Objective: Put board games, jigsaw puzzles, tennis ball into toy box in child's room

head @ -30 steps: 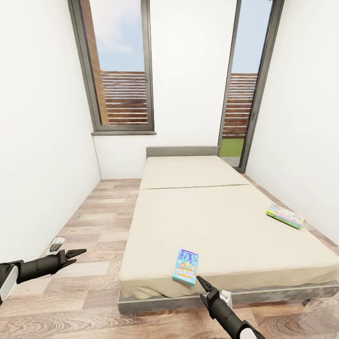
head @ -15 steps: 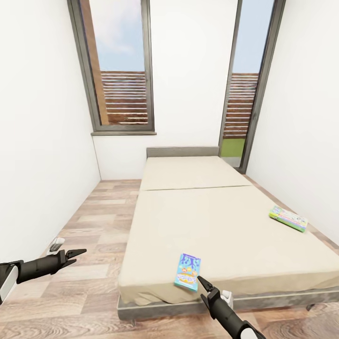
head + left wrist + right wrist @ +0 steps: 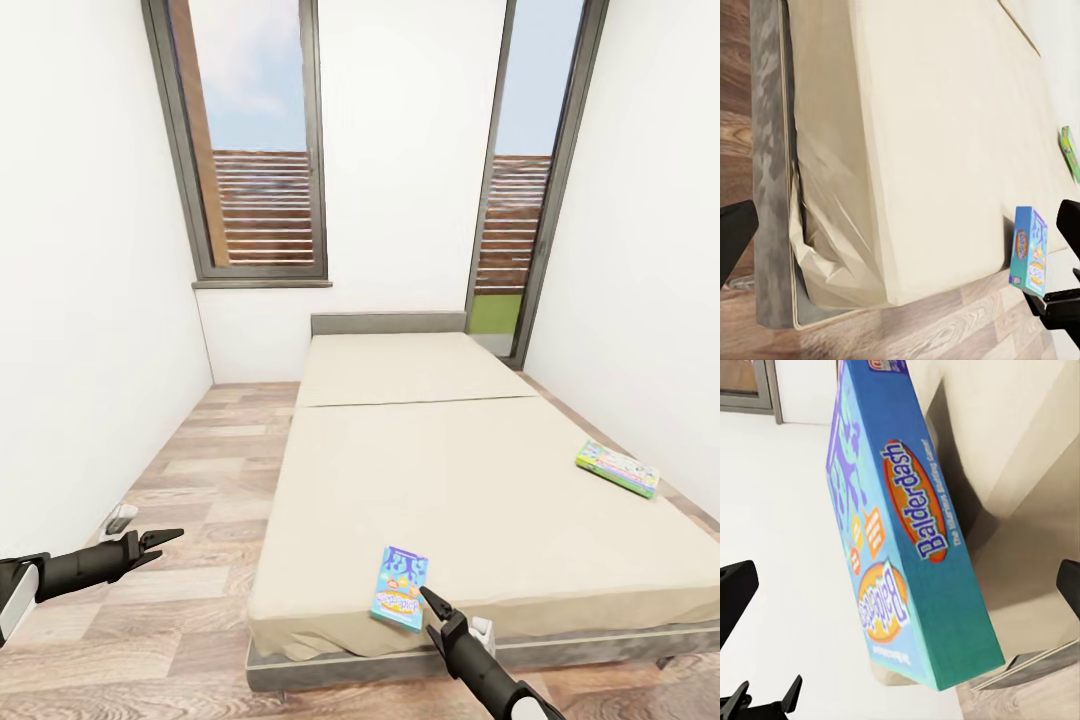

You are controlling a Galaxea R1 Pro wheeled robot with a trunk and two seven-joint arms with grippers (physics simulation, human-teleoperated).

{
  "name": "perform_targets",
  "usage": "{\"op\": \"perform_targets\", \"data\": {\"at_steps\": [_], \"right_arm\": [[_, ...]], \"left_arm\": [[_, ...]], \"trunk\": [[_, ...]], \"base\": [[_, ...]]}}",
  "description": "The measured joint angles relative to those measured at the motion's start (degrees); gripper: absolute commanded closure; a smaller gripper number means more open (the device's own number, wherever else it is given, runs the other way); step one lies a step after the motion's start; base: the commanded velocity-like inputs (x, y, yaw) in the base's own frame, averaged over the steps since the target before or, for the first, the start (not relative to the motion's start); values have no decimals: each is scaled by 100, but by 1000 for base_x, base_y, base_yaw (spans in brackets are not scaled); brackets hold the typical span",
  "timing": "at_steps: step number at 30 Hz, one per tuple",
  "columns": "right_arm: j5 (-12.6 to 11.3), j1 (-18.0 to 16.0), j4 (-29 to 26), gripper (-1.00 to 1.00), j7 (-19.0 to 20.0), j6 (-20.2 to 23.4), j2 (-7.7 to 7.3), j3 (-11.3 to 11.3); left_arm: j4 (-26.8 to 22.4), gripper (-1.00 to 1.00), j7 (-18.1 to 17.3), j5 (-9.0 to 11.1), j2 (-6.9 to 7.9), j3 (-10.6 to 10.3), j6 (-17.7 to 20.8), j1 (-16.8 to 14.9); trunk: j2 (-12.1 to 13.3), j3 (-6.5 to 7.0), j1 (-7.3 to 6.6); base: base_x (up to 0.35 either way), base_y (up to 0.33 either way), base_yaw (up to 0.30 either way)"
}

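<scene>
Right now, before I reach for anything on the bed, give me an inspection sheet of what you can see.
Surface: wide low beige bed with dark grey frame and low grey headboard; mattress cover rumpled at the near corner.
Job's things: blue-purple printed board game box lying flat near the foot edge; green-edged board game box flat by the bed's right edge.
Clutter: nothing seen on the floor.
Grippers: left gripper open, over the floor, apart from the bed; right gripper open, close to the blue-purple box, holding nothing.
Cables: nothing seen.
Surroundings: white walls, two tall windows, wood plank floor.
</scene>
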Motion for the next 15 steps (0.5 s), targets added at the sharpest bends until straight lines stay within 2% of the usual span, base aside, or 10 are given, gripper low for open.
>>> {"op": "perform_targets", "data": {"at_steps": [3,15], "right_arm": [[20,0,1,-100,0,0,6,5],[46,0,1,-100,0,16,17,17]], "left_arm": [[0,-100,0,0,-1,4,0,0],[0,-100,0,-1,0,5,8,0]], "trunk": [[0,0,0],[-480,-215,263]], "base": [[3,0,0],[0,0,0]]}}
